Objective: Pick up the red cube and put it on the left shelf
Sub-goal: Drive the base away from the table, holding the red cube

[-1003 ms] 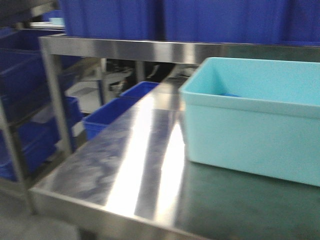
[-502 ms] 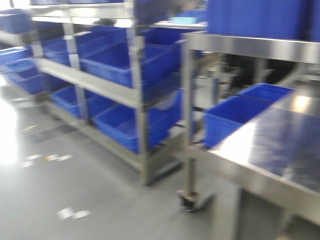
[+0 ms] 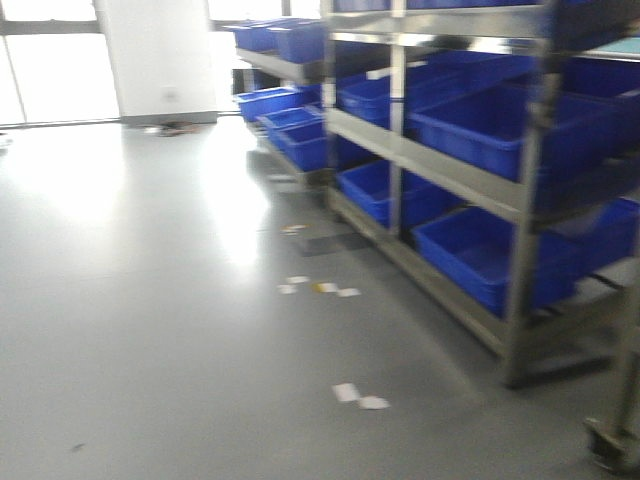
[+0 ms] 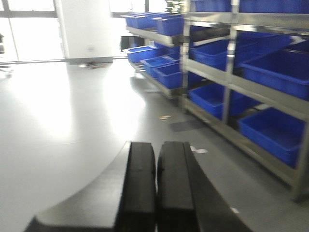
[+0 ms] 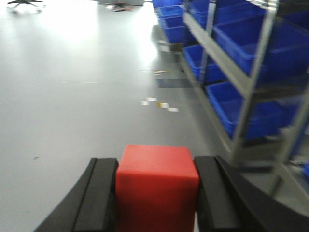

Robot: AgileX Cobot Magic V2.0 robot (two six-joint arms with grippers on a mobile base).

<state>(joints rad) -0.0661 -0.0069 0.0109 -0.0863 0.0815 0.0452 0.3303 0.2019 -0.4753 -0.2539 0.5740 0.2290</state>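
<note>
In the right wrist view my right gripper (image 5: 155,166) is shut on the red cube (image 5: 157,186), which fills the gap between the two black fingers. My left gripper (image 4: 156,154) is shut with nothing in it, its fingers pressed together over the grey floor. The left shelf (image 3: 470,175), a long steel rack loaded with royal-blue crates (image 3: 500,125), runs along the right side of the front view. The same rack shows in the left wrist view (image 4: 231,82) and the right wrist view (image 5: 251,72). No gripper shows in the front view.
A wide grey floor (image 3: 150,300) spreads to the left, with paper scraps (image 3: 358,396) lying on it. A white pillar (image 3: 160,60) and bright windows stand at the back. A caster wheel (image 3: 612,440) sits at the lower right corner.
The view has swung left: the steel table and light-blue bin have gone out of sight, and the shelf rack has moved from the left to the right of the front view.
</note>
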